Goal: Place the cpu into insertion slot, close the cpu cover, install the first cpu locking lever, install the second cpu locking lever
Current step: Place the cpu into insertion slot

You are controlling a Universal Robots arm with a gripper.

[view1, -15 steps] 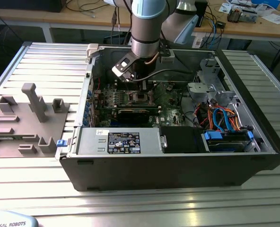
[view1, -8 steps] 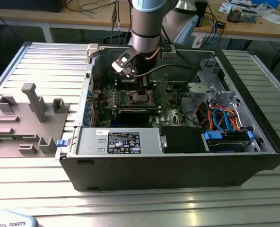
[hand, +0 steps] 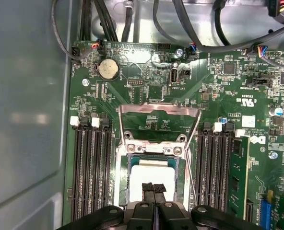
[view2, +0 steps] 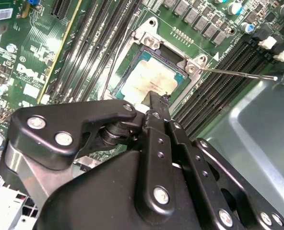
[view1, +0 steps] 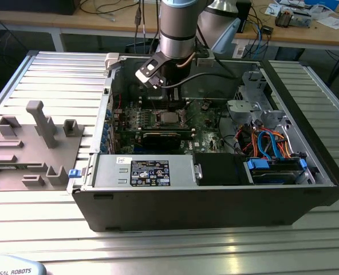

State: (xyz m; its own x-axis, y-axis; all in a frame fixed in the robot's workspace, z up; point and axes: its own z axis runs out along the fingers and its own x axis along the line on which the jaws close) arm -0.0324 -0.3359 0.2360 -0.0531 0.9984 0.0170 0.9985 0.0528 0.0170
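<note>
cpu (hand: 151, 173) lies flat in the insertion slot (hand: 183, 177), silver top up, looks square to the rim but seating can't be confirmed. Pincer (hand: 154, 188) is right over the chip's near edge, fingertips pressed together with nothing visible between them; can't tell if the tips touch the lid or hang just above. The second wrist view shows the same: pincer (view2: 154, 108) low over the cpu (view2: 147, 79). cpu cover (hand: 159, 109) stands open at the far side of the slot, board visible through its window. One thin lever rod (view2: 238, 73) sticks out sideways, unlatched, over the memory slots (hand: 87, 167).

Risks, as a judgement:
- Any sideways drag from the tips could skew the chip in the slot and bend contacts.
- If the chip sits skewed, the cover coming down would pinch it.
- The loose rod sits near the pincer and could snag it.

Motherboard (hand: 228, 96) sits deep in the case (view1: 215, 200) on the counter (view1: 43, 229), so the walls are close around the arm.
</note>
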